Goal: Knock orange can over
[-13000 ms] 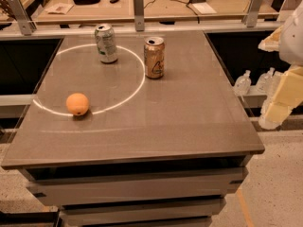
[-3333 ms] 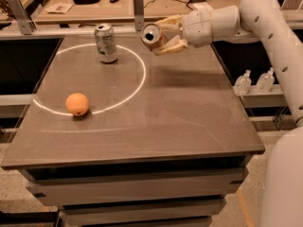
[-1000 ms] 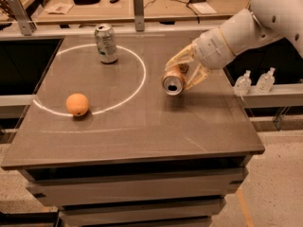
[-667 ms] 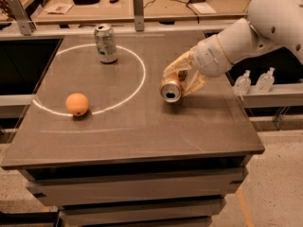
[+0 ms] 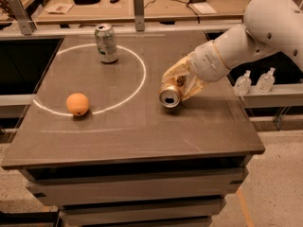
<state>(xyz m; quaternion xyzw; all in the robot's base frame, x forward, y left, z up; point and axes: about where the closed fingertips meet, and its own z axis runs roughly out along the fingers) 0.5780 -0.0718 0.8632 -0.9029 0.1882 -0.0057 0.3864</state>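
Note:
The orange can (image 5: 170, 93) lies tipped on its side, its silver top facing the camera, low over or on the grey table (image 5: 132, 126) right of the white circle. My gripper (image 5: 182, 84) comes in from the right and its tan fingers (image 5: 176, 73) are closed around the can's body. The white arm (image 5: 246, 41) reaches in from the upper right.
A silver-green can (image 5: 106, 42) stands upright at the back inside the white circle line (image 5: 137, 79). A round orange fruit (image 5: 77, 103) sits at the circle's left front. Two small bottles (image 5: 255, 82) stand on a ledge to the right. A cluttered bench runs behind the table.
The can stood upright on the table at first, then was gripped, lifted and tipped. Over the last second the gripper carried the tipped can down and slightly left toward the table.

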